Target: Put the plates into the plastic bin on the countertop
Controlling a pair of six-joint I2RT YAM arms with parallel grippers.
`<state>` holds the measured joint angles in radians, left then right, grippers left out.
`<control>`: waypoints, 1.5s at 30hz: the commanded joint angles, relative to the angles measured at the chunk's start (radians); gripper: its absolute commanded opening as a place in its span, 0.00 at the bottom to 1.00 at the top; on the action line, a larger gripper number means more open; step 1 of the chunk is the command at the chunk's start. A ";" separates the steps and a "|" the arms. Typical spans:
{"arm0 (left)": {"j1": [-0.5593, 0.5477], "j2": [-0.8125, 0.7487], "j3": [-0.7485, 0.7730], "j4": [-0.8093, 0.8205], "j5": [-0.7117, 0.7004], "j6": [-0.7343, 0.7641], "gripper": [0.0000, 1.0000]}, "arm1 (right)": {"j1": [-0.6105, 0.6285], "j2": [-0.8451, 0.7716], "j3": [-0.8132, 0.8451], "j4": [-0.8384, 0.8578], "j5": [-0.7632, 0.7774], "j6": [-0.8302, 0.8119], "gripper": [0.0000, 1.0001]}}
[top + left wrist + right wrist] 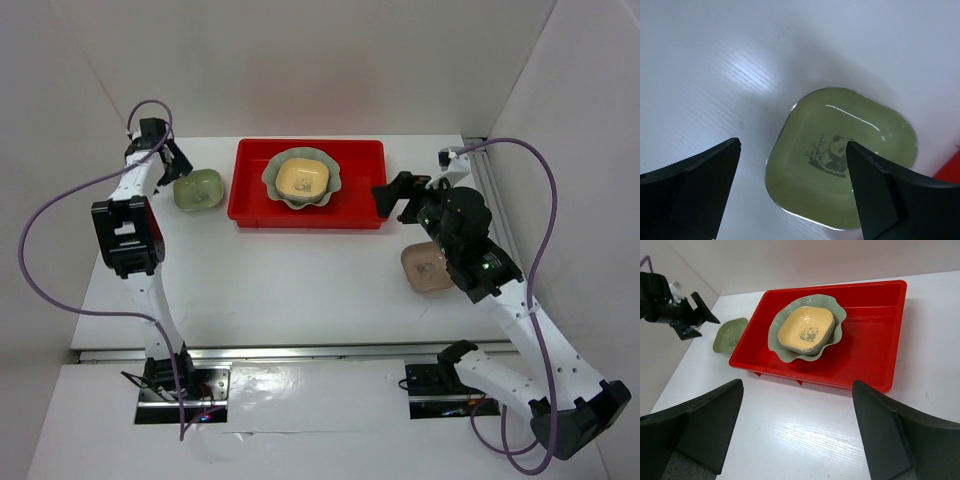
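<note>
The red plastic bin (355,205) holds the large pale green scalloped dish (272,178) with a yellow dish (303,178) stacked in it; they also show in the right wrist view as bin (870,345), green dish (832,342) and yellow dish (806,329). A small green panda dish (199,190) lies on the countertop left of the bin, also in the left wrist view (840,160). My left gripper (174,160) (793,150) is open just above its left rim. A pinkish-tan dish (425,268) lies at the right, partly under my right arm. My right gripper (392,198) (797,390) is open and empty by the bin's right end.
White wall panels enclose the white countertop (290,280) at the back and both sides. The left arm's purple cable (40,215) loops out at the left, the right arm's cable (545,190) at the right. The front edge of the table runs by the arm bases.
</note>
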<state>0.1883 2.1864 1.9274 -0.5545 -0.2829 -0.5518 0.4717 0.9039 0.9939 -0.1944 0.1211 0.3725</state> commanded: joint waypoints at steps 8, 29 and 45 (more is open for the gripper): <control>0.031 0.058 -0.151 0.085 0.097 0.023 0.83 | 0.005 -0.002 0.017 0.064 -0.029 -0.004 0.96; 0.002 -0.218 -0.139 0.030 -0.079 -0.135 0.00 | 0.005 -0.020 0.045 0.027 0.001 0.014 0.96; -0.297 -0.304 -0.058 0.151 0.232 0.032 0.00 | 0.015 -0.103 0.140 -0.065 0.074 0.014 0.96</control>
<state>-0.0666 1.8191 1.8339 -0.4122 -0.1387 -0.5442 0.4786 0.8337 1.0847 -0.2356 0.1623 0.3847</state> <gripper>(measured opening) 0.066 0.963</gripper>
